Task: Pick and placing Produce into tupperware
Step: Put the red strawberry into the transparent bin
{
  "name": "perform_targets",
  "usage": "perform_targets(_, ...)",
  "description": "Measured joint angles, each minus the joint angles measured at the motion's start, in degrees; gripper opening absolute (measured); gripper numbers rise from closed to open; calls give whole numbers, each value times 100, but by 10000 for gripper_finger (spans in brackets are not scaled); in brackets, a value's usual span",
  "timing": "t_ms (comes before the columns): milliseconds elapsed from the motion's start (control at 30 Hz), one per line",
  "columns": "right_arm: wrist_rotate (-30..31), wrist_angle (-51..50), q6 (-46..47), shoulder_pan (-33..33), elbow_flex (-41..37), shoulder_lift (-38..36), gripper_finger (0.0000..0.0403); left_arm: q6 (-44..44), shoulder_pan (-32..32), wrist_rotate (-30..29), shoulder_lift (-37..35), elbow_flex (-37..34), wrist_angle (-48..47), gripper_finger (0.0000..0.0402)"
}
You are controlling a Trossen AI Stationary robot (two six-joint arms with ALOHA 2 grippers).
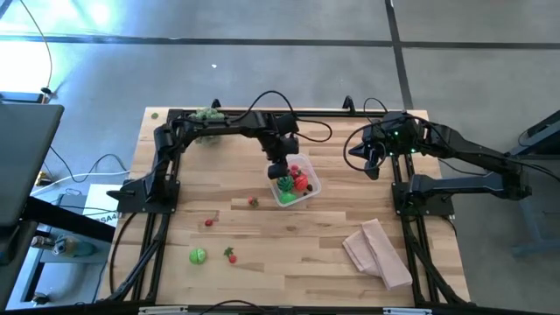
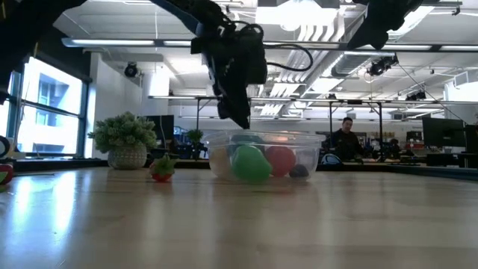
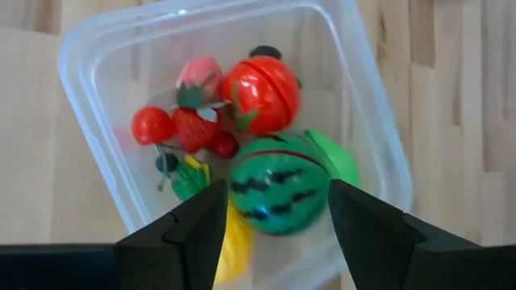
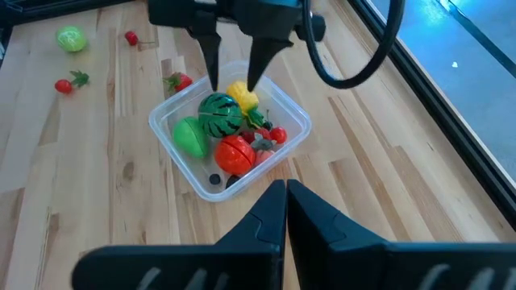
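The clear tupperware (image 1: pixel 308 194) stands mid-table and holds several toy pieces: a striped green watermelon (image 3: pixel 278 185), a red tomato (image 3: pixel 262 93), a strawberry, a yellow piece and a green one. My left gripper (image 3: pixel 276 191) hangs open just above the tub, pointing down. Its fingers stand over the watermelon, apart from it, as the right wrist view shows (image 4: pixel 235 74). More produce lies loose on the table: a green ball (image 1: pixel 198 255) and three small red pieces (image 1: pixel 231 255), (image 1: pixel 208 222), (image 1: pixel 254 202). My right gripper (image 4: pixel 286 189) waits shut to the tub's right (image 1: pixel 371 164).
A tan folded cloth (image 1: pixel 378 252) lies toward the near right corner. A pale-green spiky plant in a pot (image 1: pixel 208 115) stands at the far left edge. Bare wood lies between the tub and the loose pieces. One person shows in the room beyond the table.
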Motion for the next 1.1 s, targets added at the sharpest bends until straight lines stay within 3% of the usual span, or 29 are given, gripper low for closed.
perform_targets(267,-2,0,0,-1,0,0,4,16,-225,-226,-425,399,-884,207)
perform_targets(667,-1,0,0,-2,-2,0,4,-77,-1229,-1671,-1712,163,-1237,205)
perform_targets(833,-2,0,0,0,-1,2,4,-329,-1510,-2115,-2267,-707,-804,205)
perform_targets(1100,-1,-2,0,-1,-1,2,4,-966,-1533,-2163,-3563,-3375,1257,205)
